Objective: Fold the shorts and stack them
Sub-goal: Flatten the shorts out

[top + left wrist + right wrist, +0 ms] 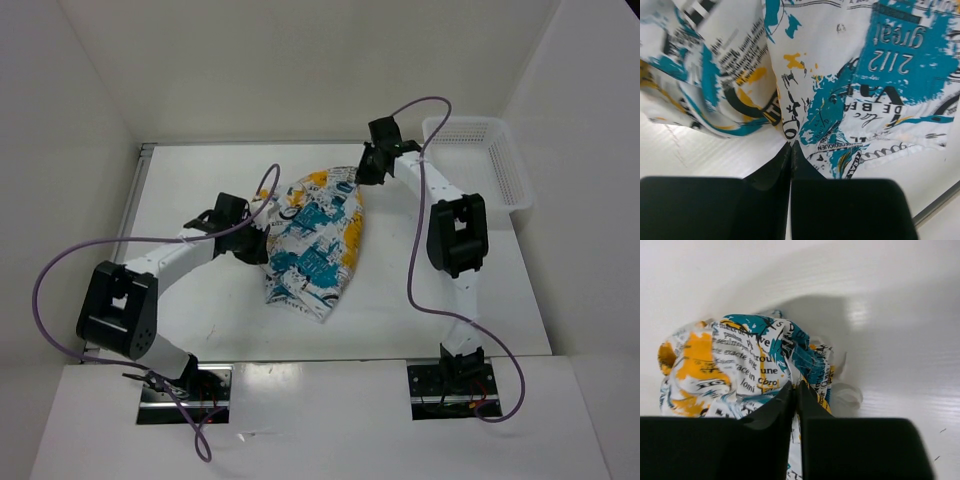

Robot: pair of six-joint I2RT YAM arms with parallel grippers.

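Note:
The shorts (318, 245), white with teal, yellow and black print, lie in the middle of the table, folded lengthwise into a long pointed shape. My left gripper (262, 214) is shut on their left edge; in the left wrist view (791, 144) the jaws pinch the cloth (860, 95) at the hem. My right gripper (362, 172) is shut on the bunched far end of the shorts; in the right wrist view (796, 385) the fabric (735, 365) gathers between the closed jaws, with a white drawstring loop beside them.
A white mesh basket (500, 160) stands at the back right of the table, just behind the right arm. White walls enclose the table on three sides. Purple cables loop off both arms.

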